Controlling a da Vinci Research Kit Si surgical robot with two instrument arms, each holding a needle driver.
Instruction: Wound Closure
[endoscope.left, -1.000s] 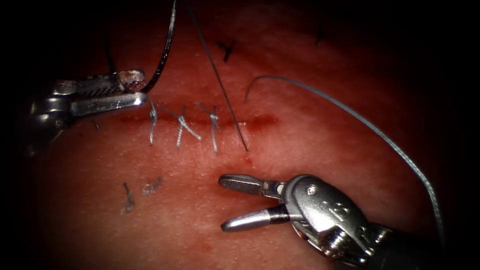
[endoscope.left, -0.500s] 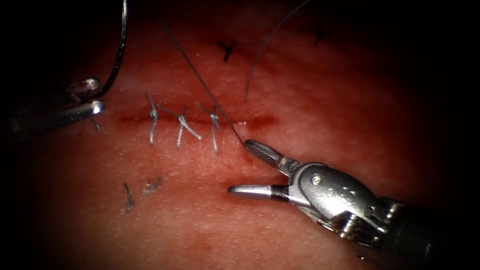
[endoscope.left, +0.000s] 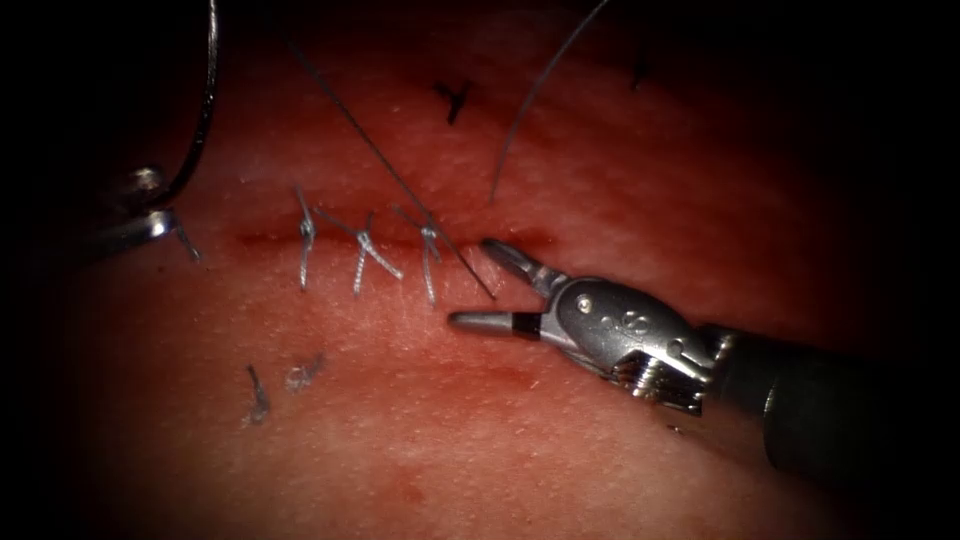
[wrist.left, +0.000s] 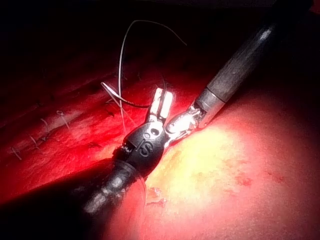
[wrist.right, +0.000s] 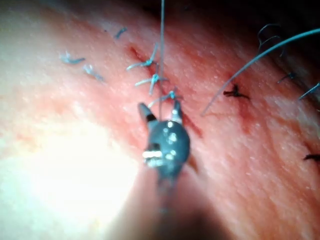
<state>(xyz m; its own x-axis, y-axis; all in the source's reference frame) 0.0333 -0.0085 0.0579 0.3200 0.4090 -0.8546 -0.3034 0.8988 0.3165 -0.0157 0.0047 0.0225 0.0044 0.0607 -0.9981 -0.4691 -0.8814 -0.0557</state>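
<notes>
Steel needle (endoscope.left: 200, 110), cut off above, in left tool's (endoscope.left: 150, 205) clenched jaws; right tool (endoscope.left: 478, 283) gapes, empty.

needle (endoscope.left: 200, 110) top cut off, left tool (endoscope.left: 140, 215) mostly shadowed

Darkness rings the endoscope view on every side. Light falls brightest near the middle. No room details can be made out.

Right claw (endoscope.left: 482, 283) housing: small stamped marks, unreadable.
</notes>
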